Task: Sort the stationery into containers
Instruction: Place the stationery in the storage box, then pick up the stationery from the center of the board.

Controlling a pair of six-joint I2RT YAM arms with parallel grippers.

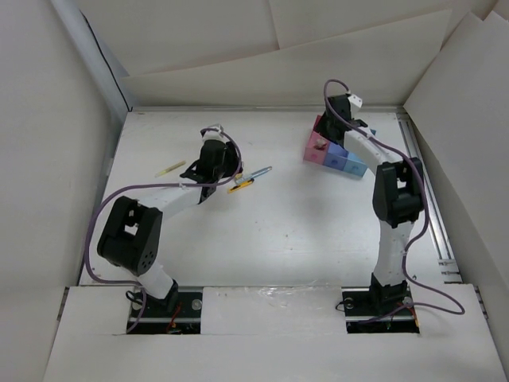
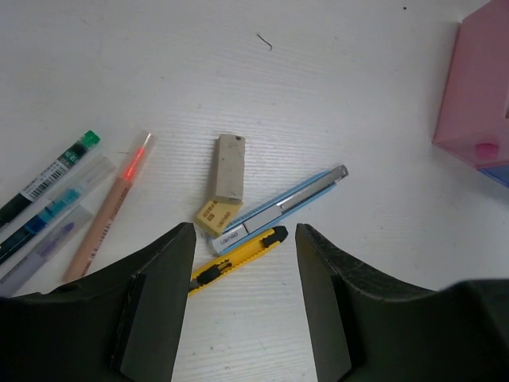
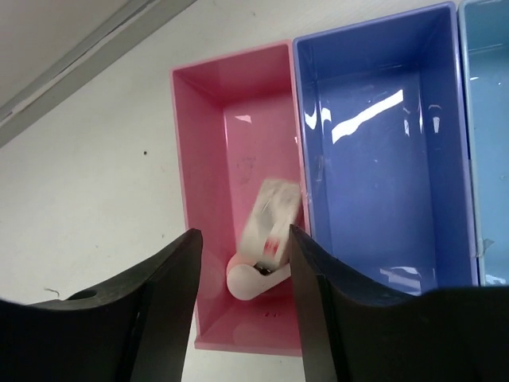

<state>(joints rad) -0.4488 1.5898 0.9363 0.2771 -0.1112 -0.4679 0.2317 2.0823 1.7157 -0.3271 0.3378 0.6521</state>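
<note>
My left gripper (image 2: 245,231) is open and empty, low over the table, also seen from above (image 1: 221,169). Just ahead of it lie a yellow cutter (image 2: 237,259), a light-blue cutter (image 2: 282,208) and a beige eraser (image 2: 229,165). To their left lie a green pen (image 2: 52,175), a light-blue pen (image 2: 56,207) and a pinkish pencil (image 2: 107,211). My right gripper (image 3: 244,232) is open above the pink bin (image 3: 231,135). A blurred white item with a red mark (image 3: 266,239) is inside that bin, free of both fingers. The dark blue bin (image 3: 382,159) and light blue bin (image 3: 489,119) sit beside it.
A yellow pen (image 1: 169,169) lies alone left of the left arm. The three bins (image 1: 338,157) stand in a row at the back right. White walls enclose the table, and a metal rail (image 1: 429,199) runs along the right edge.
</note>
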